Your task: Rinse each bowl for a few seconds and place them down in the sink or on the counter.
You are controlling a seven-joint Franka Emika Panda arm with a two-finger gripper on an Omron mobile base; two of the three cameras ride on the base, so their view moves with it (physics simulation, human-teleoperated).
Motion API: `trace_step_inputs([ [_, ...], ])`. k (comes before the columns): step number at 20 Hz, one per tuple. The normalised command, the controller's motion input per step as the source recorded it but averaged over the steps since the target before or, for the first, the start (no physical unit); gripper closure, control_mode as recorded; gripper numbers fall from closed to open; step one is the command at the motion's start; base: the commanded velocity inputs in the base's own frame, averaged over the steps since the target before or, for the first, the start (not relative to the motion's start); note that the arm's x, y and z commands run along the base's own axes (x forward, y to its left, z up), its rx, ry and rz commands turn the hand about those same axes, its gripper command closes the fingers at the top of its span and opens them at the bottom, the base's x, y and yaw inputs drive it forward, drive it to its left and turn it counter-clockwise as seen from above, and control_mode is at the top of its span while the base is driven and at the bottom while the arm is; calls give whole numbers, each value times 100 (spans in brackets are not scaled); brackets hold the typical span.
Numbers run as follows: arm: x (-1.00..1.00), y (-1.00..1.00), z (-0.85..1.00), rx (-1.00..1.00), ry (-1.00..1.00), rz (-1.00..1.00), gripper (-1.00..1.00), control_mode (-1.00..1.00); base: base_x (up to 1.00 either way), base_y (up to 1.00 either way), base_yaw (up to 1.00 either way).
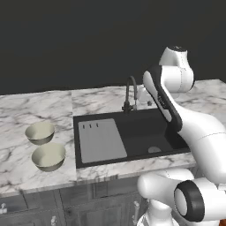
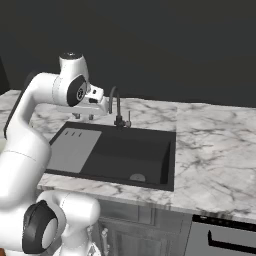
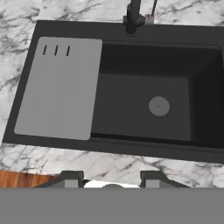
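No readable brand or writing is showing. Two bowls, one [image 1: 40, 132] behind the other [image 1: 48, 156], are sitting on the counter [image 1: 26, 110] at the left of the left base frame, beside the sink [image 1: 132, 132]. The gripper [image 3: 112, 177], fingers spread and pinching nothing, is hanging over the basin near the faucet [image 2: 116, 106], well apart from both bowls.

You face a dark, bare wall [image 1: 66, 39] behind the kitchen; dark grey cabinets [image 2: 140, 227] stand below, and wood flooring [image 3: 19, 179] shows underneath.
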Motion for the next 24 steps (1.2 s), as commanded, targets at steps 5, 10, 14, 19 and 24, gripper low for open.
trace_step_inputs([
  [5,-2,-5,0,0,0,0,-100,-100,0,0,0],
  [10,-3,-9,0,0,-4,0,-100,-100,0,0,0],
  [14,0,-8,-1,0,-5,0,-100,-100,0,0,0],
  [19,-1,-16,-9,0,-7,0,-100,-100,0,0,0],
  [24,-2,-19,-4,1,-3,0,-100,-100,0,0,0],
])
